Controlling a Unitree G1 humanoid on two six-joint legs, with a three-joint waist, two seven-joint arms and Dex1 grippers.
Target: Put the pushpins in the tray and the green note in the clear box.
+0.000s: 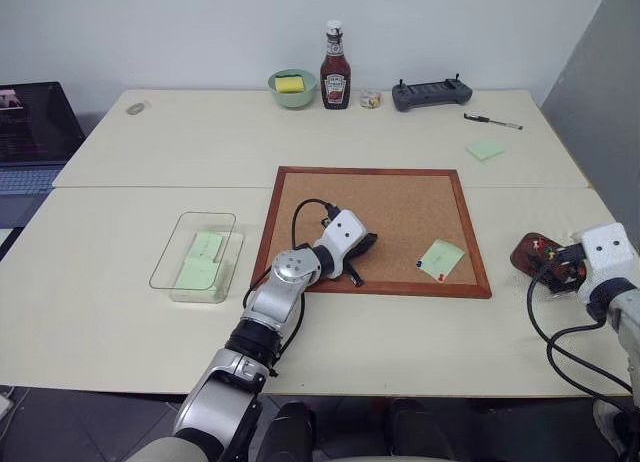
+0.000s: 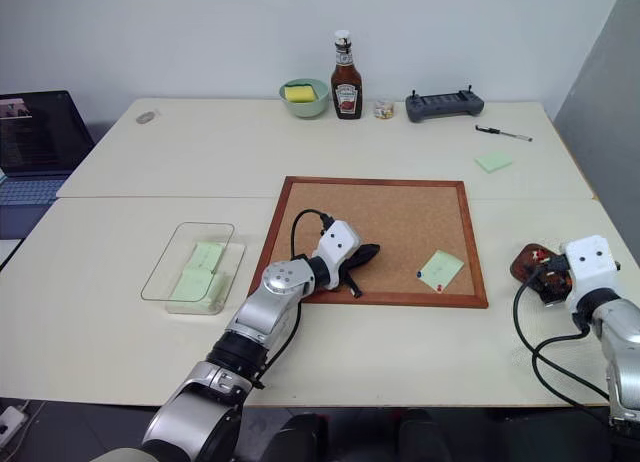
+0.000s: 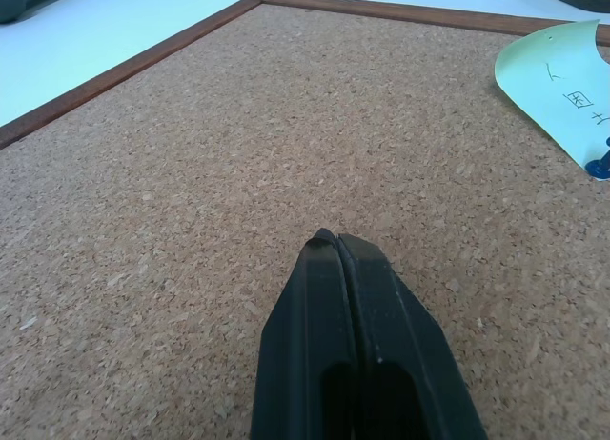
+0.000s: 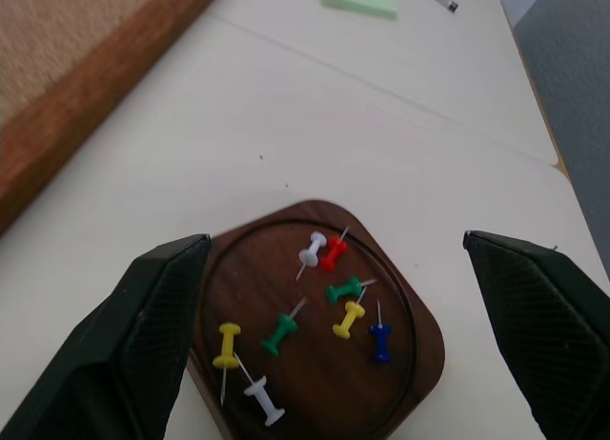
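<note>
the green note [image 1: 441, 259], thin, limp and pinned to the corkboard [image 1: 400, 207] by a blue pushpin [image 3: 600, 166], wants an edge pinch; left gripper [image 3: 335, 243] pressed together, right gripper [image 4: 348, 297] spread wide over the tray [image 4: 419, 364].

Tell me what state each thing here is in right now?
left gripper: shut, over the corkboard.
right gripper: open above the tray.
tray: holds several pushpins.
green note: on the corkboard, blue pin at its edge.
clear box: open, green notes inside.
ketchup bottle: upright, capped.
</note>
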